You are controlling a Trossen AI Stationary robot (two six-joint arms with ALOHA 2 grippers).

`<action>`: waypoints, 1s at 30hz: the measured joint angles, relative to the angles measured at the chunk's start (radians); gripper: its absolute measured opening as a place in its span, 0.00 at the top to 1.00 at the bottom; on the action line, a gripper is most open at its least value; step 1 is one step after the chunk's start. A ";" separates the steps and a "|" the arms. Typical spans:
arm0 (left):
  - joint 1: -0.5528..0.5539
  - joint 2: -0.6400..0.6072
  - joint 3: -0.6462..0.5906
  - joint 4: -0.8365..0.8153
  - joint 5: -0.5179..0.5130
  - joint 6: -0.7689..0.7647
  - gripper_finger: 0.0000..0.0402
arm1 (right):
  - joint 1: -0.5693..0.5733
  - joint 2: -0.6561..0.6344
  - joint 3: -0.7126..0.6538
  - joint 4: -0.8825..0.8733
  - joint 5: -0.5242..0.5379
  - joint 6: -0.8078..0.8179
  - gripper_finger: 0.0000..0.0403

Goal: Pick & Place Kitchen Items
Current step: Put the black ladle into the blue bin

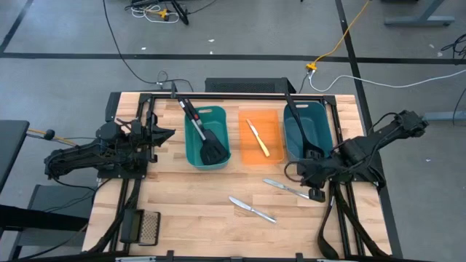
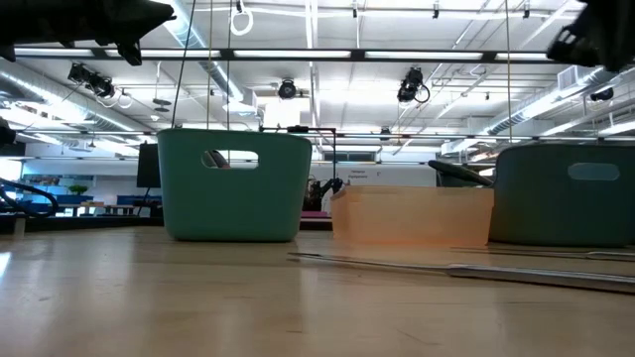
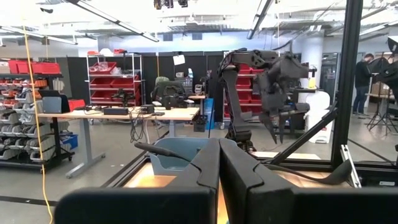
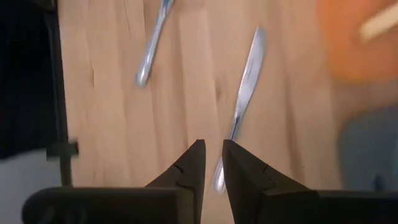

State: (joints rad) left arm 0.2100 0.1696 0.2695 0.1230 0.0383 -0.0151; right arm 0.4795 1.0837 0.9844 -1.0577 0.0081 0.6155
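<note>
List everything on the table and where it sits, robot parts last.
Teal bin with spatula: one, teal, left of the three bins; it holds a black slotted spatula.
Orange bin: one, orange, middle; it holds a yellow-handled knife.
Right teal bin: one, teal, right; a black long-handled utensil lies in it, its kind hard to tell.
Table knives: two, silver, on the bare wood in front of the bins; near knife, far knife.
Mesh grater: one, black-framed, front left corner of the table.
Left claw: dark, shut, raised by the left edge, beside the left teal bin.
Right claw: dark, fingers a little apart, just over the far knife's handle end.
</note>
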 joint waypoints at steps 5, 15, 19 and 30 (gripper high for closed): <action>0.000 0.000 0.000 -0.002 0.000 -0.005 0.98 | 0.050 0.094 0.000 -0.158 -0.162 0.053 0.84; 0.000 0.000 0.000 -0.023 0.000 -0.007 0.98 | 0.176 0.336 0.000 -0.243 -0.441 -0.102 0.77; 0.000 0.000 0.000 -0.023 0.000 -0.007 0.98 | 0.208 0.424 0.000 -0.189 -0.438 -0.225 0.65; 0.000 0.000 0.000 -0.029 0.001 -0.026 0.98 | 0.315 0.603 0.000 -0.145 -0.339 -0.542 0.40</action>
State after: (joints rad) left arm 0.2100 0.1699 0.2699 0.0939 0.0395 -0.0414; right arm 0.7949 1.6863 0.9840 -1.2024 -0.3304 0.0731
